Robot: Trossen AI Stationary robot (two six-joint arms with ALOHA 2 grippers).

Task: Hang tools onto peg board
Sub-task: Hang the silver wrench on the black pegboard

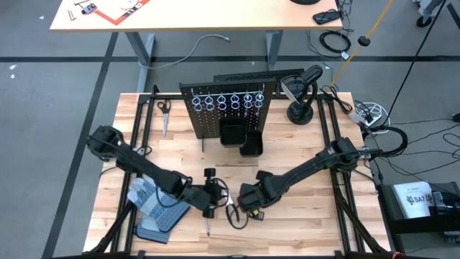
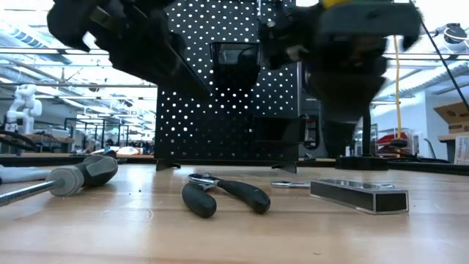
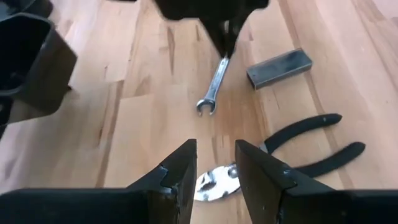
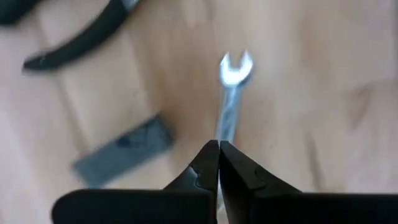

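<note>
The black peg board [image 1: 230, 108] stands upright at the table's far middle, with silver rings and black bins [image 1: 241, 137]. My right gripper [image 4: 219, 155] is shut above a small silver wrench [image 4: 231, 99]. My left gripper [image 3: 216, 171] is open and hovers over the silver head of the dark-handled pliers [image 3: 311, 146], which lie flat on the table [image 2: 223, 194]. A grey metal piece [image 3: 280, 67] lies beside the wrench. The screwdriver [image 2: 84, 174] lies on the table toward the near edge [image 1: 207, 226]. My right gripper's two shut fingertips hover over the wrench's shaft [image 4: 222, 138], not holding it. The wrench lies flat on the table beneath the fingers.
Grey-and-blue work gloves [image 1: 154, 208] lie at the near left. Scissors [image 1: 164, 115] lie left of the peg board. A black camera stand [image 1: 302, 108] is at the far right. Bare wood [image 1: 302, 216] lies at the near right.
</note>
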